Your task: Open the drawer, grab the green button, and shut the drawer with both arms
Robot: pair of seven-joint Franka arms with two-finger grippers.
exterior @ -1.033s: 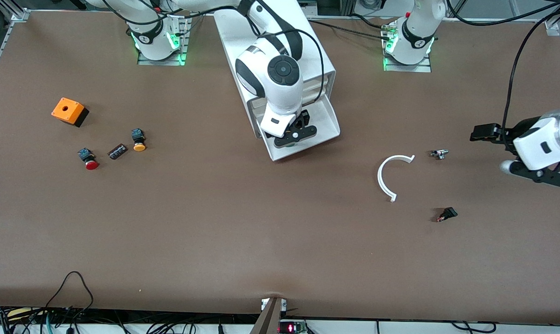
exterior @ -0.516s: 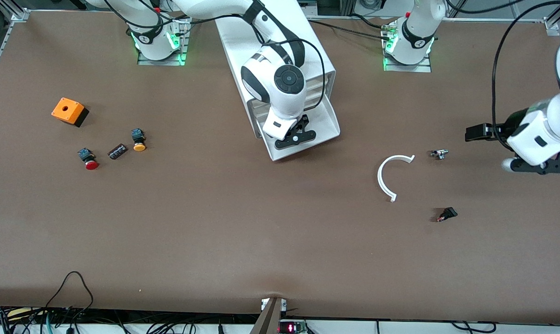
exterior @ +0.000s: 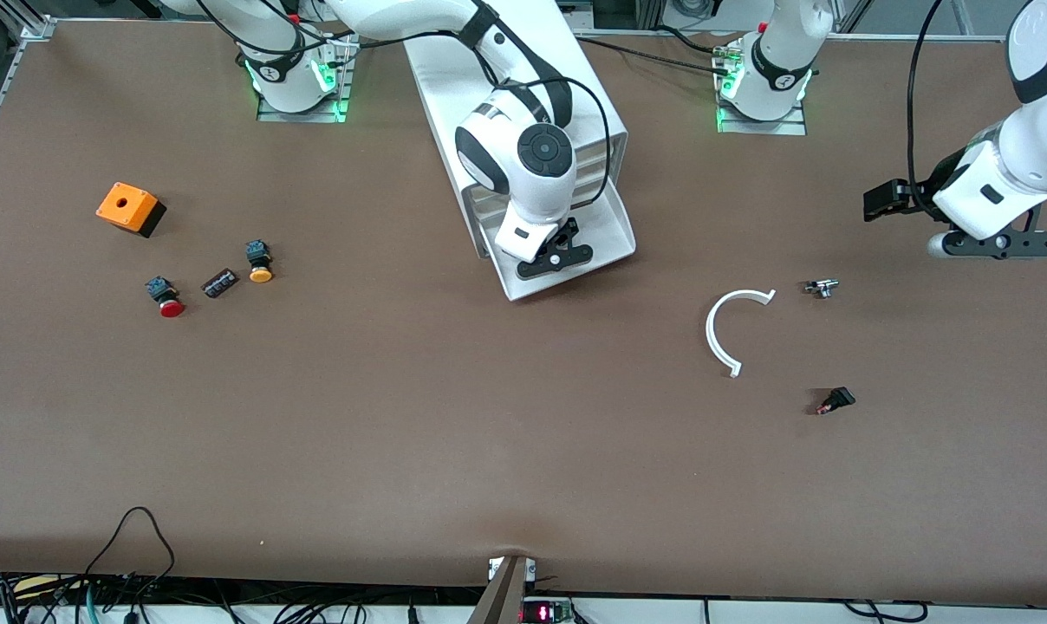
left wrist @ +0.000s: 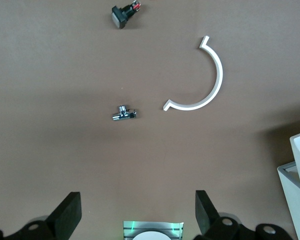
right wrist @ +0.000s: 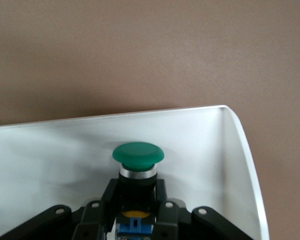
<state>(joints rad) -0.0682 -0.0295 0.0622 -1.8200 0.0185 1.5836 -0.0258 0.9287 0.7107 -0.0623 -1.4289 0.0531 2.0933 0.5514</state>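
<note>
The white drawer cabinet (exterior: 454,78) stands mid-table at the robots' edge, with its lowest drawer (exterior: 617,232) pulled open. My right gripper (exterior: 554,256) is inside the open drawer. In the right wrist view, the right gripper (right wrist: 135,192) is shut on the dark body of the green-capped button (right wrist: 138,154), over the drawer's white floor (right wrist: 50,155). The button is hidden under the arm in the front view. My left gripper (exterior: 991,245) hangs open and empty over bare table at the left arm's end; its fingers (left wrist: 65,215) stand wide apart.
An orange box (exterior: 129,208), a red-capped button (exterior: 166,297), a yellow-capped button (exterior: 259,263) and a small black part (exterior: 219,282) lie toward the right arm's end. A white curved piece (exterior: 760,297), a metal fitting (exterior: 821,287) and a small black switch (exterior: 835,400) lie toward the left arm's end.
The left arm has drawn back toward its base. The right gripper has lowered inside the drawer.
</note>
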